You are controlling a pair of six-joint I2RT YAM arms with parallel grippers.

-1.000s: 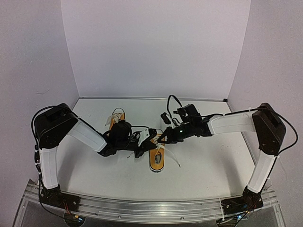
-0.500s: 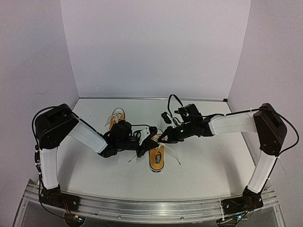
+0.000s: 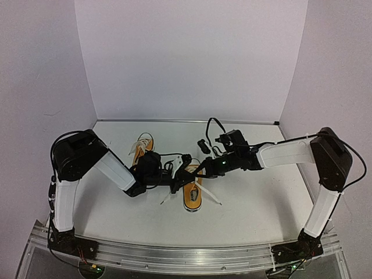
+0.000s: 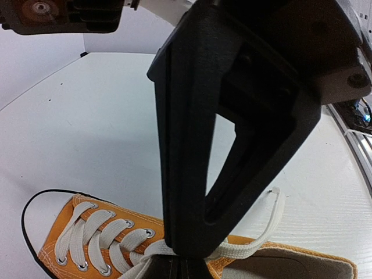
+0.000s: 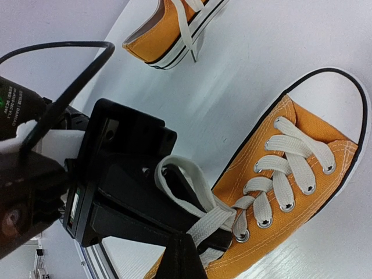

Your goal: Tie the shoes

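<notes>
The near orange shoe (image 3: 192, 196) lies at the table's middle with its heel toward me. Both grippers meet above its tongue. My left gripper (image 3: 183, 171) looks shut on a white lace; its own fingertips (image 4: 177, 269) show only at the bottom edge of the left wrist view, where the lace runs in. My right gripper (image 3: 201, 170) is shut on a lace strand (image 5: 218, 224) just above the top eyelets (image 5: 241, 235). A lace loop (image 5: 180, 177) lies over the left gripper's black body (image 5: 122, 174). The right gripper's closed fingers (image 4: 192, 174) fill the left wrist view. The second shoe (image 3: 141, 149) lies at the back left.
The right gripper's own small black camera is held above the table, under a looping black cable (image 3: 210, 125). The white walls close in the back and both sides. A loose lace end (image 3: 214, 197) trails right of the near shoe.
My left arm has reached further right, bringing its gripper up against the right gripper over the shoe. A lace end now trails out at the shoe's left. The right arm has hardly moved.
</notes>
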